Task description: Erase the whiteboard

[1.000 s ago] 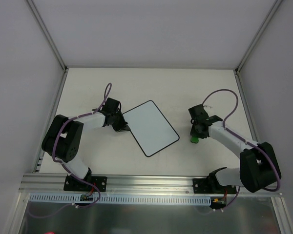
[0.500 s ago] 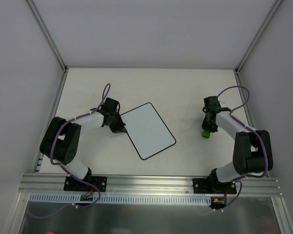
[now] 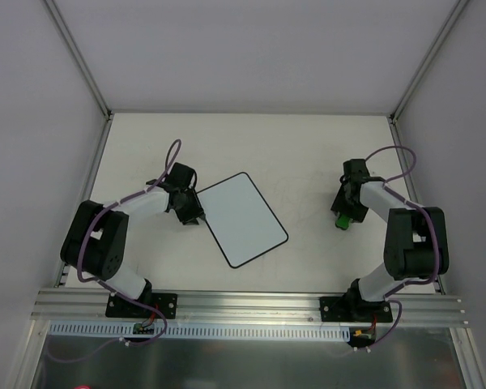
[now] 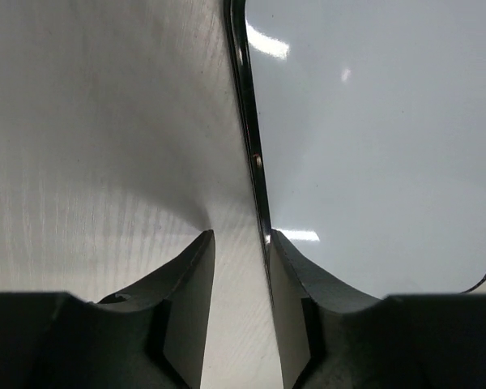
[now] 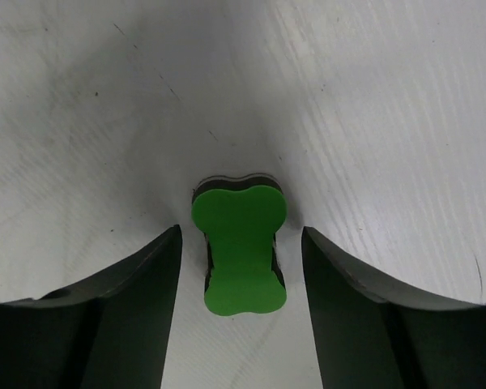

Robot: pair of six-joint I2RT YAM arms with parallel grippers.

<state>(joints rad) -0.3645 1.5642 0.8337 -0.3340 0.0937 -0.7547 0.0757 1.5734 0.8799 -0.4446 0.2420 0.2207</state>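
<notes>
Left gripper (image 4: 240, 237) sits low on the table (image 4: 105, 121), jaws narrowly parted over bare surface. The whiteboard (image 3: 243, 219) lies flat just beside it at 3 o'clock. Right gripper (image 5: 240, 235), jaws spread, straddles the green bone-shaped eraser (image 5: 239, 259) without touching, well apart from the board at its 3 o'clock.

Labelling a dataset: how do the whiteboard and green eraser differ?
The whiteboard is white, rectangular, black-bordered; the eraser is green and bone-shaped. The whiteboard is far larger than the eraser. The eraser sits within the open right gripper; the whiteboard lies beside the left gripper. Both lie on the table.
</notes>
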